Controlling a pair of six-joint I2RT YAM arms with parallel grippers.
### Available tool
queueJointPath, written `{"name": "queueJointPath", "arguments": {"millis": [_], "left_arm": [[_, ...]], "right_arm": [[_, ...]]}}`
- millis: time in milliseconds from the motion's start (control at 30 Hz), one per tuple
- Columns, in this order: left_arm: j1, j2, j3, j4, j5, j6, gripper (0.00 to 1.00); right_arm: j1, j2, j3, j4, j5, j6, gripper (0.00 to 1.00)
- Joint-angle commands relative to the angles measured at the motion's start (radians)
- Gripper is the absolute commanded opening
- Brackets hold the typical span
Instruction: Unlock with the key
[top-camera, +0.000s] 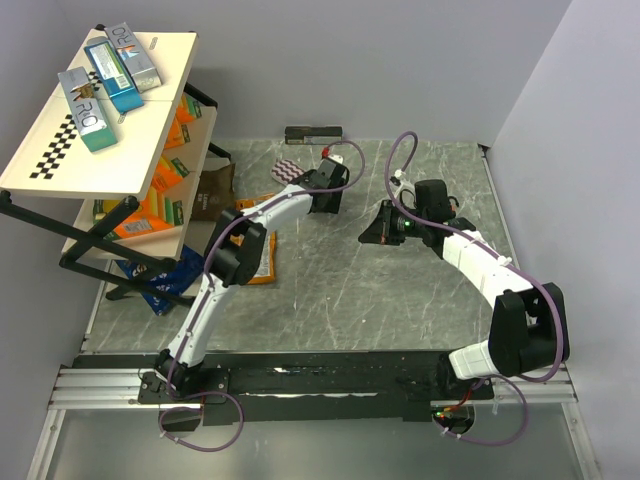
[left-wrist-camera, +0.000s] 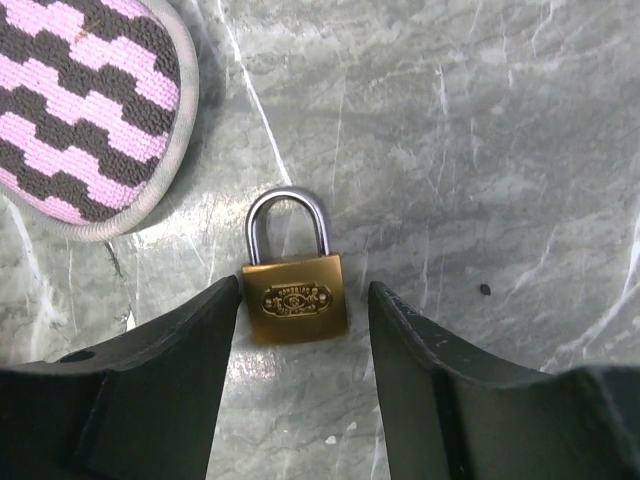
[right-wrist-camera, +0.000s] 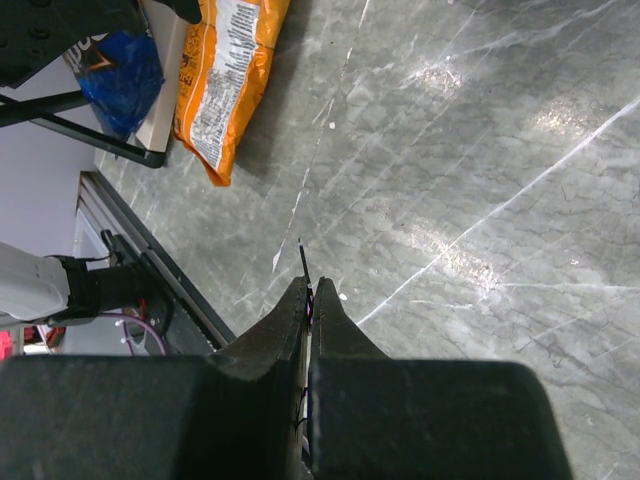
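A small brass padlock (left-wrist-camera: 295, 298) with a closed steel shackle lies flat on the marble table. My left gripper (left-wrist-camera: 306, 300) is open, low over the table, with a finger on each side of the padlock's body; the left finger (left-wrist-camera: 190, 350) is close to it or touching. In the top view the left gripper (top-camera: 328, 200) hides the padlock. My right gripper (right-wrist-camera: 312, 290) is shut on the key (right-wrist-camera: 303, 262), whose thin dark blade sticks out past the fingertips. It hovers above the table right of the left gripper in the top view (top-camera: 376, 232).
A pink-and-black knitted pad (left-wrist-camera: 80, 100) lies just beyond the padlock. An orange snack bag (top-camera: 262, 262) lies by the left arm. A tilted shelf rack (top-camera: 110, 120) with boxes stands at the left. A black box (top-camera: 313, 133) lies at the back.
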Motion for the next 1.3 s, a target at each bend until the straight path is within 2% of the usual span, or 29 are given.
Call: {"name": "queueJointPath", "arguments": {"millis": [0, 100, 200, 233, 300, 333, 400, 467, 567, 600, 700, 867, 1000, 1267], "left_arm": [[0.002, 0.083, 0.016, -0.091, -0.004, -0.008, 0.59], [0.002, 0.092, 0.019, -0.105, 0.000, -0.013, 0.53], [0.002, 0.097, 0.021, -0.128, -0.009, -0.019, 0.41], [0.002, 0.095, 0.021, -0.133, -0.010, -0.021, 0.32], [0.002, 0.090, 0.013, -0.149, -0.009, -0.028, 0.20], [0.002, 0.086, 0.009, -0.153, -0.004, -0.033, 0.10], [0.002, 0.052, -0.016, -0.153, 0.025, -0.063, 0.02], [0.002, 0.015, -0.036, -0.150, 0.053, -0.096, 0.01], [0.011, -0.077, -0.103, -0.111, 0.167, -0.250, 0.01], [0.022, -0.125, -0.160, -0.094, 0.247, -0.292, 0.01], [0.036, -0.214, -0.297, -0.018, 0.354, -0.441, 0.01], [0.041, -0.333, -0.528, 0.122, 0.467, -0.614, 0.01], [0.041, -0.361, -0.625, 0.186, 0.508, -0.673, 0.01], [0.041, -0.333, -0.660, 0.212, 0.516, -0.683, 0.01]], "right_arm": [[-0.008, -0.042, 0.005, 0.032, -0.015, 0.007, 0.00], [-0.008, -0.048, -0.001, 0.030, -0.007, 0.007, 0.00], [-0.008, -0.053, -0.001, 0.027, -0.004, 0.006, 0.00], [-0.008, -0.053, -0.001, 0.025, -0.003, 0.006, 0.00], [-0.008, -0.053, 0.002, 0.019, 0.002, 0.000, 0.00], [-0.008, -0.053, 0.003, 0.015, 0.003, -0.002, 0.00], [-0.005, -0.054, 0.002, 0.006, 0.028, -0.022, 0.00], [-0.001, -0.054, -0.004, 0.006, 0.045, -0.039, 0.00], [0.022, -0.028, -0.015, 0.030, 0.063, -0.040, 0.00], [0.044, -0.005, -0.018, 0.041, 0.060, -0.036, 0.00], [0.084, 0.062, -0.029, 0.097, 0.050, -0.020, 0.00], [0.131, 0.200, -0.031, 0.189, 0.016, 0.009, 0.00], [0.145, 0.321, -0.021, 0.220, 0.010, 0.026, 0.00], [0.153, 0.499, 0.058, 0.286, 0.002, 0.050, 0.00]]}}
